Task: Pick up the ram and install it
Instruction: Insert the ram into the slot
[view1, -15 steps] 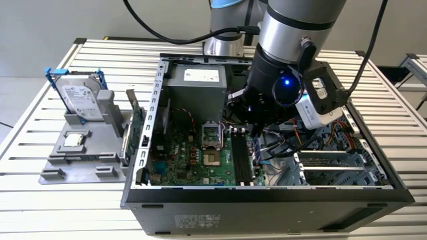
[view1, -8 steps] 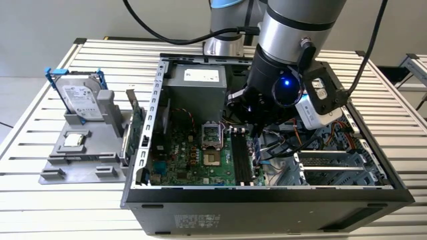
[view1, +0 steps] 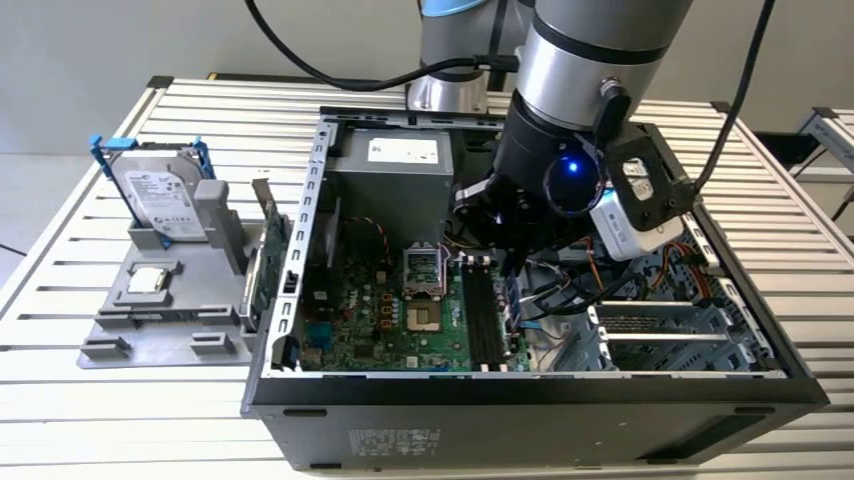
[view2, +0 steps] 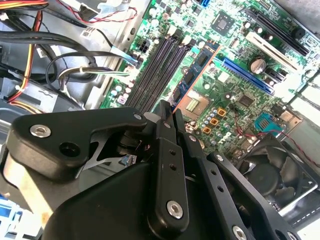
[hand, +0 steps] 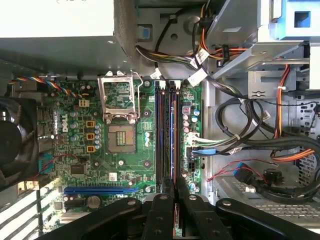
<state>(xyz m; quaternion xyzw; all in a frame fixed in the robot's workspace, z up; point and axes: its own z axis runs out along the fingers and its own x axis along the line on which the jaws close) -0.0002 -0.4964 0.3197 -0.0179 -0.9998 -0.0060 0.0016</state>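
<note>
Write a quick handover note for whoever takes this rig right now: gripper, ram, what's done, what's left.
Gripper: jaws shut on the ram, gripping it near the middle.
Ram: inside the open computer case, running in line with the memory slots.
Done: the ram is picked up and brought over the slots.
Left: install not done; the ram is not yet seated in a slot.

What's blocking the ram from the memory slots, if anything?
Nothing visible. The gripper holds the ram edge-down just above the memory slots, which look empty. The cable bundle lies beside the slots, not across them.
</note>
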